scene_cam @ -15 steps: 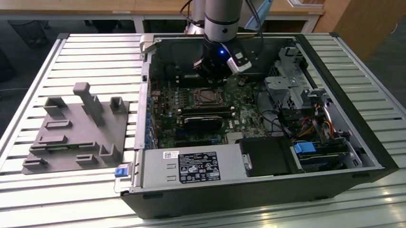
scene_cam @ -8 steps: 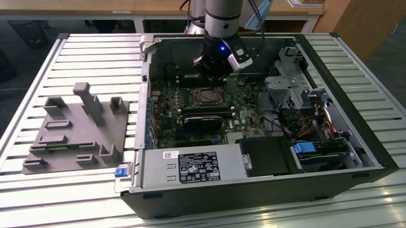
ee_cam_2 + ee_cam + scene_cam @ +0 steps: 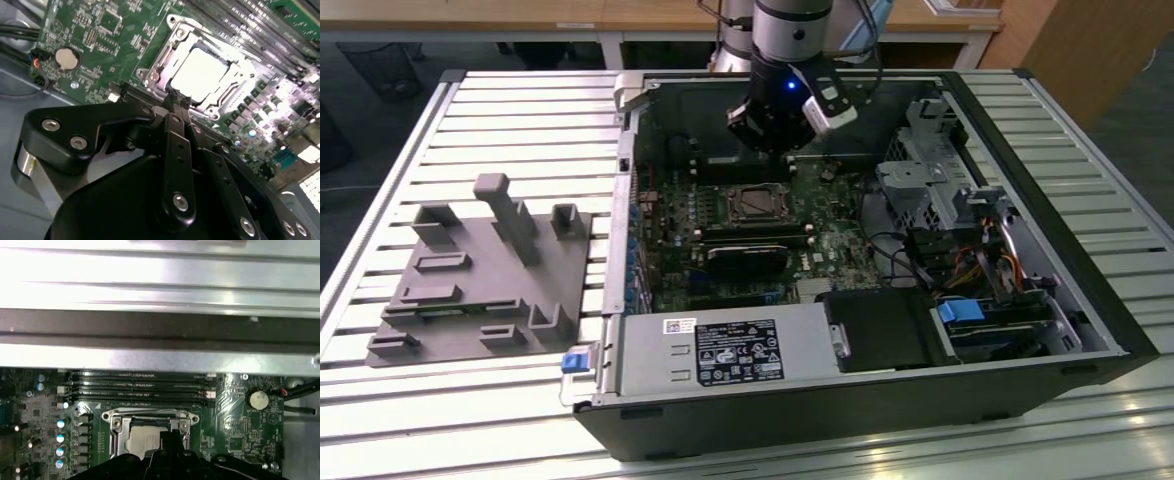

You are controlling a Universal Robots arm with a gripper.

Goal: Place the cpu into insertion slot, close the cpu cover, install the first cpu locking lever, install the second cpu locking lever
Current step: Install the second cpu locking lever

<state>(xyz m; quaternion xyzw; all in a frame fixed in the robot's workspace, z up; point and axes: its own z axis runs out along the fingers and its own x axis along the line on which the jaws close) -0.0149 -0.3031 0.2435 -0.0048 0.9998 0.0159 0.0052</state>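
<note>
The cpu (image 3: 202, 75) lies in the insertion slot (image 3: 755, 204) on the board inside the open case (image 3: 1067, 300), with the fixture (image 3: 480, 275) on the desk (image 3: 520, 120) at the exterior view's left.

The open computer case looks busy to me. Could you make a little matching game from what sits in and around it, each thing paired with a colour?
Things:
1. cpu
2. circuit board
3. gripper
4. tab on the case's outer edge

Colours:
A. blue
B. silvery, pale
C. black
D. green

Pairs: 1-B, 2-D, 3-C, 4-A. The cpu lies in the insertion slot, and the gripper hovers just beside it.
</note>
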